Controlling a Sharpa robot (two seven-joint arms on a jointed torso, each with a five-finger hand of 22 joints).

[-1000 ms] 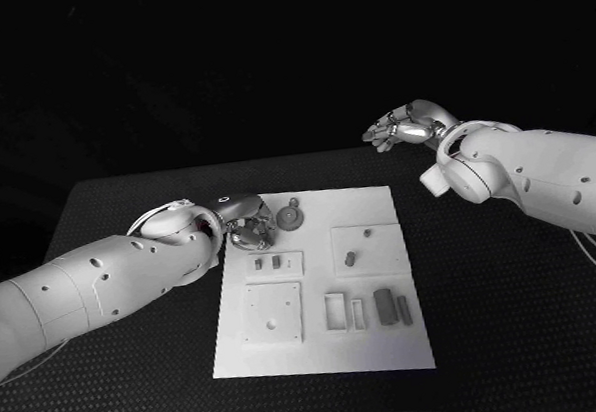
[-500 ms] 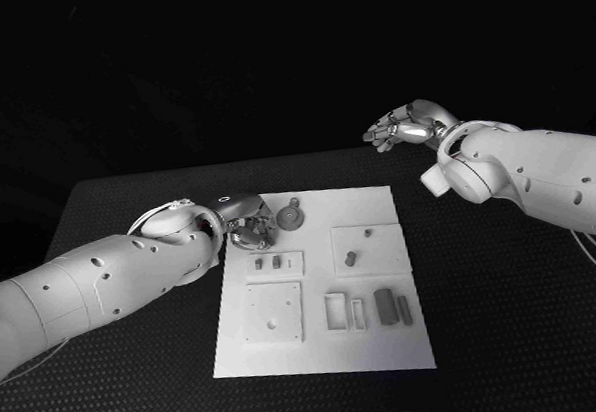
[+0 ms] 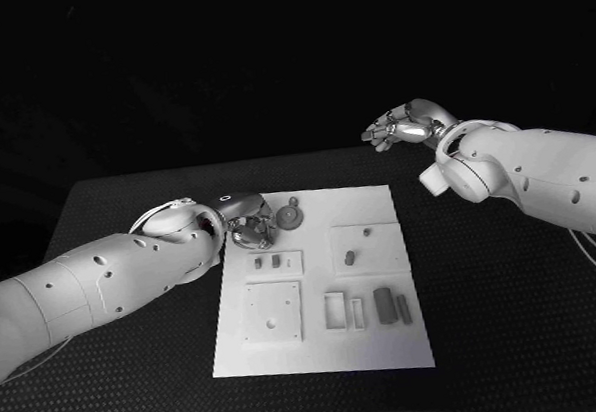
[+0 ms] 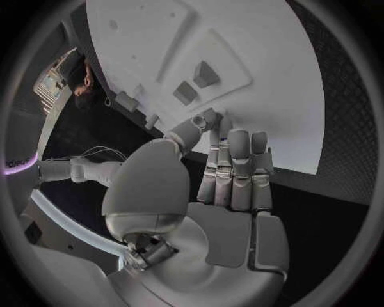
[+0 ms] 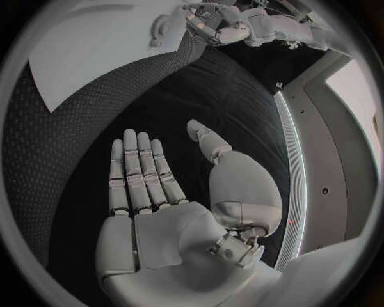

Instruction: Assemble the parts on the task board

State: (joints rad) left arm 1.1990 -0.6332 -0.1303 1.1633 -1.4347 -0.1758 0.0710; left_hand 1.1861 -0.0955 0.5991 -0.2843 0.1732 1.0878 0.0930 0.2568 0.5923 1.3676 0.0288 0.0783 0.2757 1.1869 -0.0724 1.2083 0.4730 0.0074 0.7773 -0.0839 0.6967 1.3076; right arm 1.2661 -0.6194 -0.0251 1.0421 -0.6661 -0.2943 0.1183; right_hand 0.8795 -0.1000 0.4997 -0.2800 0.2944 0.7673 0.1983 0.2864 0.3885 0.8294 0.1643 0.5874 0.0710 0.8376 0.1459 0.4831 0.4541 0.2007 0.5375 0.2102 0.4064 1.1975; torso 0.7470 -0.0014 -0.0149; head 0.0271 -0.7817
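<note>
The white task board [image 3: 387, 349] lies in the middle of the table. My left hand [image 3: 247, 222] hovers over its far left corner beside a round grey part [image 3: 289, 214] with a short stem. In the left wrist view the fingers [image 4: 236, 169] stretch over the board [image 4: 264, 45], the thumb tip meeting them. Two small grey parts [image 3: 265, 263] stand in a raised plate just below the hand. My right hand [image 3: 406, 125] is raised beyond the board's far right corner, fingers [image 5: 140, 173] spread flat, holding nothing.
More grey parts sit on the board: one oval [image 3: 350, 257] in the right plate and two long bars [image 3: 391, 306] lower right. A square white plate [image 3: 274, 312] lies lower left. Black table [image 3: 525, 291] surrounds the board on all sides.
The round part beside my left hand has not shifted. The right arm has not moved.
</note>
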